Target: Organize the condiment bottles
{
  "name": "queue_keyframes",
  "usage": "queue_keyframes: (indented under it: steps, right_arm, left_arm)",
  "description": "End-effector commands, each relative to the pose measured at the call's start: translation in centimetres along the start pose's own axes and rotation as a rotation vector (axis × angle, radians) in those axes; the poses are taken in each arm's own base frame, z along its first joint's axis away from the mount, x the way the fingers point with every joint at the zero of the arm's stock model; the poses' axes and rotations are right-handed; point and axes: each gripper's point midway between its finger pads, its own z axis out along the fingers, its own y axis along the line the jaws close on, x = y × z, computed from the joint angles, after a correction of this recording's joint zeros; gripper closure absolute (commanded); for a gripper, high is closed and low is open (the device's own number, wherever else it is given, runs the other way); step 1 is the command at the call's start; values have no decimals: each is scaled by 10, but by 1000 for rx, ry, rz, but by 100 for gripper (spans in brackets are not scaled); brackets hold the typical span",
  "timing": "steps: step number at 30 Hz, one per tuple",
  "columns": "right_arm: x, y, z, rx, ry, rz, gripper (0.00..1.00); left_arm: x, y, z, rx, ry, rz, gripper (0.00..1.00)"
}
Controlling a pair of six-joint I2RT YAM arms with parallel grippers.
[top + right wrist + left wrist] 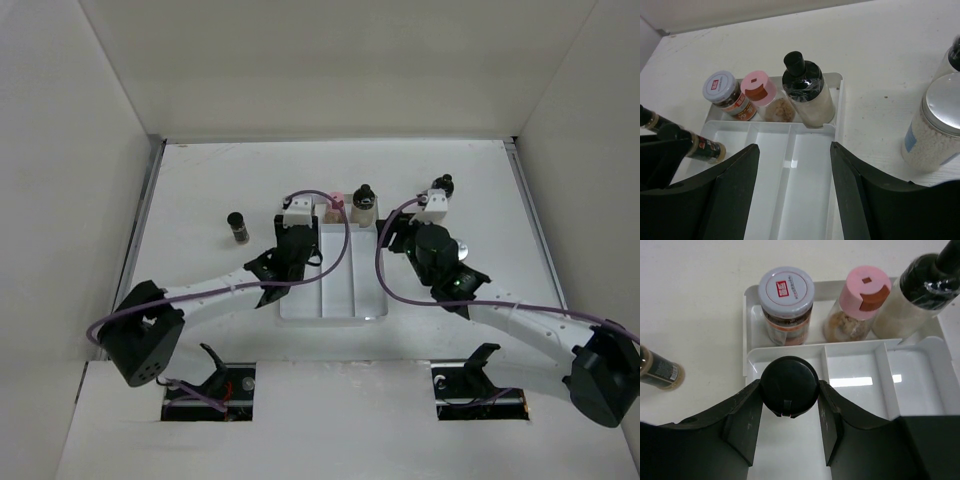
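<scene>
My left gripper [790,388] is shut on a dark bottle with a black lid [789,380] and holds it over the left compartment of the white divided tray [920,385]. A red-label jar with a pale lid [786,302], a pink-capped shaker [860,302] and a clear bottle with a black knob cap [920,295] stand in the tray's far row. Another dark black-lidded jar [238,226] stands on the table left of the tray. My right gripper [794,147] is open and empty above the tray's right side. A silver-lidded jar [935,125] stands on the table to its right.
A second knob-capped bottle [441,186] stands on the table behind the right gripper. The tray [340,290] sits at the table's middle, both arms reaching over it. White walls close in the table on three sides.
</scene>
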Motion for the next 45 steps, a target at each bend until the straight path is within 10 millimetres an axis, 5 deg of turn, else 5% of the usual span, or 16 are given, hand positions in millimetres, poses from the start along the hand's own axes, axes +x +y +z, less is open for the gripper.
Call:
queue_keyframes:
  steps: [1, 16, 21, 26, 30, 38, 45]
  right_arm:
    - [-20, 5, 1, -14, -72, 52, 35]
    - [-24, 3, -2, -13, -81, 55, 34]
    - [-24, 3, -2, -13, -81, 55, 34]
    - [-24, 3, -2, -13, -80, 55, 34]
    - [-22, 3, -1, -12, -76, 53, 34]
    - [-18, 6, 4, -13, -59, 40, 31]
    - [-13, 7, 8, -10, -44, 29, 29]
  left_arm:
    - [-40, -20, 5, 42, -102, -97, 76]
    - [10, -9, 32, -12, -25, -61, 62]
    - [-5, -6, 23, -8, -63, -92, 31]
    - [-34, 11, 6, -24, -113, -134, 24]
    - [-55, 47, -8, -83, -146, -170, 21]
    - [-41, 149, 10, -323, -70, -264, 20]
    - [-24, 170, 34, -391, -38, -267, 23]
